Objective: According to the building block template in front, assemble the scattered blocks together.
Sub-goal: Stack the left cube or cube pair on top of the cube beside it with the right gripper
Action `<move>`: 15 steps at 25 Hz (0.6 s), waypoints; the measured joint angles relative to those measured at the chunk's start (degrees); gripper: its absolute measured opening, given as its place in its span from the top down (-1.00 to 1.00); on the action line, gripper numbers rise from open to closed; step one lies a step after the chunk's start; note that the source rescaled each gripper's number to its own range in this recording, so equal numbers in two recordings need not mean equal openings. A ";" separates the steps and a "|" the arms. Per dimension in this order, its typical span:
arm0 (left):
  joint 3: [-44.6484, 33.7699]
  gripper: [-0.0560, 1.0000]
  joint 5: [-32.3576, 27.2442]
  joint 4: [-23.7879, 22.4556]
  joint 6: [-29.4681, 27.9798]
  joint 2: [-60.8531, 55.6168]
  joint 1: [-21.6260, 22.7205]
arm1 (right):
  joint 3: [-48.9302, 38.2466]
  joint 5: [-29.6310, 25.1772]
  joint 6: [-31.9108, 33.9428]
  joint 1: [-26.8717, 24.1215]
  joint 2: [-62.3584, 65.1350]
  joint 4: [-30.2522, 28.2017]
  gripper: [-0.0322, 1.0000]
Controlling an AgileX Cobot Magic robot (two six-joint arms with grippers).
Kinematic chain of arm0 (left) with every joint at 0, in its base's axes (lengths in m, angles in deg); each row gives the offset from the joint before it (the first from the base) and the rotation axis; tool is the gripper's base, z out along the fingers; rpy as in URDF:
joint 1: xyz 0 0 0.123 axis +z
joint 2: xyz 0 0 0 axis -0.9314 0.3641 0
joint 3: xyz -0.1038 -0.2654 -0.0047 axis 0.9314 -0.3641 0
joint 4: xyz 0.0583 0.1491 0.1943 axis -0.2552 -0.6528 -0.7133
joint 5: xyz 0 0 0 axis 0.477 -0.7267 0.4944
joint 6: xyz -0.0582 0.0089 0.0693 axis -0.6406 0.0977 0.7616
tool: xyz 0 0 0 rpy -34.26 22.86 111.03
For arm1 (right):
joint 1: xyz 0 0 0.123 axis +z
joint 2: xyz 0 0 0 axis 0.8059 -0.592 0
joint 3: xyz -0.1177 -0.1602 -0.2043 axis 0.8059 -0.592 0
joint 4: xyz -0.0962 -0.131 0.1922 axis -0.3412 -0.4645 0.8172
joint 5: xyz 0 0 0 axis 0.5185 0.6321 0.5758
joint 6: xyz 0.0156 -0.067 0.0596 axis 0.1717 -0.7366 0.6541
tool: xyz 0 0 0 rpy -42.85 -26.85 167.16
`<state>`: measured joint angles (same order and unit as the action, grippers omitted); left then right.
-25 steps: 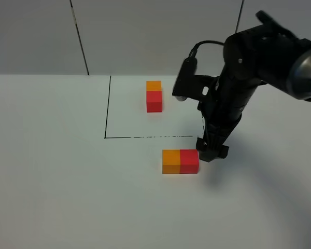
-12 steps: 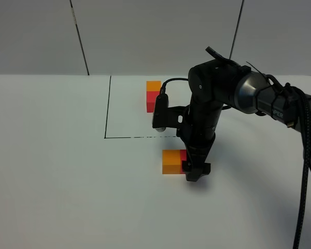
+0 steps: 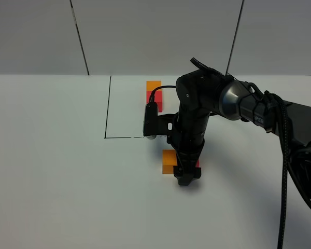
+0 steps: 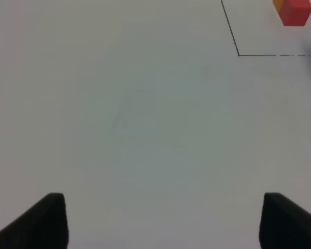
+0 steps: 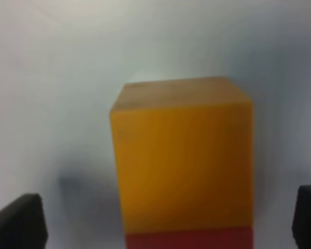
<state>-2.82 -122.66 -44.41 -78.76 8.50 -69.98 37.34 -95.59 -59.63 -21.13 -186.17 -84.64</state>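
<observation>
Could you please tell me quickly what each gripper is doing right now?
Left gripper: open, empty.
Right gripper: open, flanking the orange cube and red cube.

No legible txt, no readable labels, brands, nos. or signs

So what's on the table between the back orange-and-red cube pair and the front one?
In the exterior high view, just a thin black drawn line on the white table; the black robot arm hides part of that stretch.
</observation>
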 joint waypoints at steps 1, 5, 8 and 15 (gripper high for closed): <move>0.00 -0.45 0.00 0.00 0.00 0.00 0.00 | 0.00 0.16 0.00 0.00 -0.20 0.05 -0.78; 0.00 -0.45 0.00 0.00 0.00 0.00 0.00 | 0.00 1.20 0.00 0.00 -0.75 0.45 -0.70; 0.00 -0.45 0.00 0.00 0.00 0.00 0.00 | 0.00 1.77 0.00 0.00 -1.23 1.64 -0.61; 0.00 -0.45 0.00 0.00 0.00 0.00 0.00 | 0.31 2.15 0.00 0.13 -2.31 2.76 -0.54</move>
<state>-2.82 -122.66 -44.41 -78.76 8.50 -69.98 37.65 -93.44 -59.63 -21.00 -188.49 -81.88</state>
